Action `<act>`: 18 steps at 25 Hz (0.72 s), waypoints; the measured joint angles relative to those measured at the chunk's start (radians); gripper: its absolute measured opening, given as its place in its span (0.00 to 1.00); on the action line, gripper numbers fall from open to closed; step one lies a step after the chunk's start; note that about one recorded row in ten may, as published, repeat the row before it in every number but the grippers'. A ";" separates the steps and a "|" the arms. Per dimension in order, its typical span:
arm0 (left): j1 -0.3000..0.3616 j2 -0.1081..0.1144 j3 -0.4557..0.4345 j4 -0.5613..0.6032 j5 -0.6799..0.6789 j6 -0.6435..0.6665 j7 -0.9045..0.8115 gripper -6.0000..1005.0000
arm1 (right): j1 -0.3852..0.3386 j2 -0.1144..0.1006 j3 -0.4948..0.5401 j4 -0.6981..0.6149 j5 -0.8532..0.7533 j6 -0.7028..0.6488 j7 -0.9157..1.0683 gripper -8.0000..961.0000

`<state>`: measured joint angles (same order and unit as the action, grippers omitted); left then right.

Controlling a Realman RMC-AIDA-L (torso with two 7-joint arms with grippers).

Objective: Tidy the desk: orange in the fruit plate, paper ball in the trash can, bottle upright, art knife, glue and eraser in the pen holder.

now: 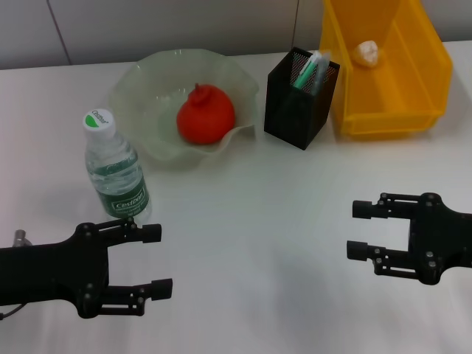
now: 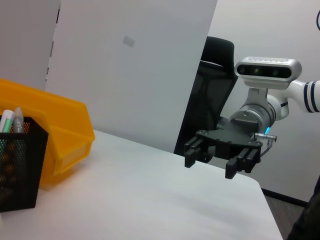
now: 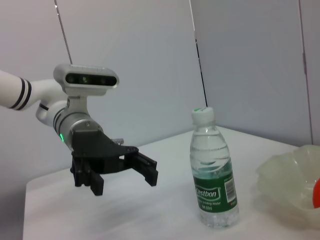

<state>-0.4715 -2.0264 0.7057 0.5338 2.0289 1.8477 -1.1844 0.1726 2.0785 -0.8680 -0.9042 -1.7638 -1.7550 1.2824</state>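
Task looks finished. Orange [image 1: 206, 115] sits in fruit plate [image 1: 140, 81] at 11 o'clock; paper ball [image 1: 368, 52] in trash can [image 1: 413, 110] at 1; pen holder [image 1: 299, 99] filled at 12; bottle [image 1: 115, 168] upright at 9. Left tool [image 1: 155, 259] and right tool [image 1: 358, 229] hover wide, empty, over counter [image 1: 251, 221]. Next: retract arms, judging nothing left.

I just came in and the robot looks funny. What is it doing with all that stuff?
It looks like tidying that is about done. The orange sits in the green bowl, the paper ball lies in the yellow bin, pens and things stand in the black mesh box, and the bottle stands upright. The left claw and right claw are both open, holding nothing, above the white desk.
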 joint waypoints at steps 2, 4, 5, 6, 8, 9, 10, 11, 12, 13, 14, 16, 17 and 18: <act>0.001 0.002 0.000 0.001 0.000 0.002 -0.007 0.86 | 0.002 0.000 0.000 0.000 -0.007 0.001 0.000 0.65; 0.001 0.012 0.000 0.006 0.001 0.006 -0.031 0.86 | 0.009 0.000 0.003 0.000 -0.028 0.002 0.001 0.65; 0.001 0.016 0.000 0.007 0.001 0.007 -0.037 0.86 | 0.014 -0.002 0.007 0.001 -0.049 0.002 0.008 0.65; 0.001 0.016 0.000 0.007 0.001 0.007 -0.037 0.86 | 0.014 -0.002 0.007 0.001 -0.049 0.002 0.008 0.65; 0.001 0.033 0.000 0.009 0.002 0.021 -0.059 0.86 | 0.023 -0.003 0.007 -0.006 -0.091 0.002 0.024 0.65; 0.001 0.033 0.000 0.009 0.002 0.021 -0.059 0.86 | 0.023 -0.003 0.007 -0.006 -0.091 0.002 0.024 0.65; 0.000 0.037 0.000 0.009 0.006 0.027 -0.061 0.86 | 0.030 -0.003 0.007 -0.011 -0.117 0.002 0.038 0.65; -0.003 0.040 0.001 0.009 0.013 0.032 -0.065 0.86 | 0.034 -0.003 0.007 -0.011 -0.128 0.002 0.044 0.65; -0.005 0.041 0.001 0.009 0.018 0.033 -0.068 0.86 | 0.034 -0.003 0.007 -0.011 -0.128 0.002 0.044 0.65; -0.008 0.042 0.001 0.010 0.024 0.034 -0.073 0.86 | 0.039 -0.003 0.008 -0.010 -0.140 0.002 0.049 0.65; -0.010 0.043 0.001 0.012 0.030 0.036 -0.079 0.86 | 0.039 -0.003 0.008 -0.010 -0.140 0.002 0.049 0.65; -0.013 0.043 0.001 0.019 0.041 0.038 -0.089 0.86 | 0.043 -0.003 0.009 -0.007 -0.141 0.004 0.051 0.65; -0.014 0.043 0.001 0.021 0.043 0.039 -0.090 0.86 | 0.044 -0.003 0.009 -0.006 -0.142 0.005 0.051 0.65; -0.014 0.043 0.001 0.023 0.046 0.039 -0.092 0.86 | 0.045 -0.003 0.009 -0.006 -0.142 0.005 0.052 0.65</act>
<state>-0.4859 -1.9834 0.7072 0.5566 2.0747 1.8866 -1.2764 0.2177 2.0758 -0.8586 -0.9104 -1.9057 -1.7502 1.3340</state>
